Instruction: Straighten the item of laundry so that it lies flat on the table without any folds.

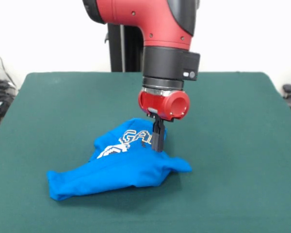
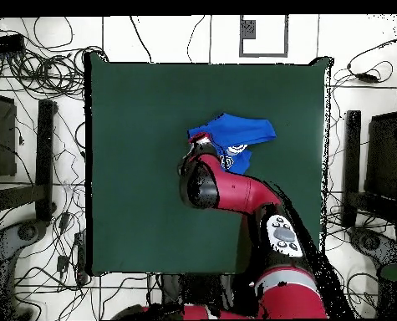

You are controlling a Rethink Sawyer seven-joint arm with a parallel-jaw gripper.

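Crumpled, soft blue laundry (image 1: 117,167) under black pincer (image 1: 157,143) on green felt table (image 1: 233,145)

The garment (image 1: 119,167) is bright blue, with white block lettering outlined in a darker tone printed across its raised part. The tabletop (image 1: 233,145) is a dark green, felt-like and plain, without pattern. The arm (image 1: 155,22) is red with black sections; its wrist ring is black above a silver band, and the gripper (image 1: 157,143) has a red body with black fingers (image 1: 158,136). In the overhead view the floor (image 2: 34,100) is white, crossed by black cables (image 2: 59,242).
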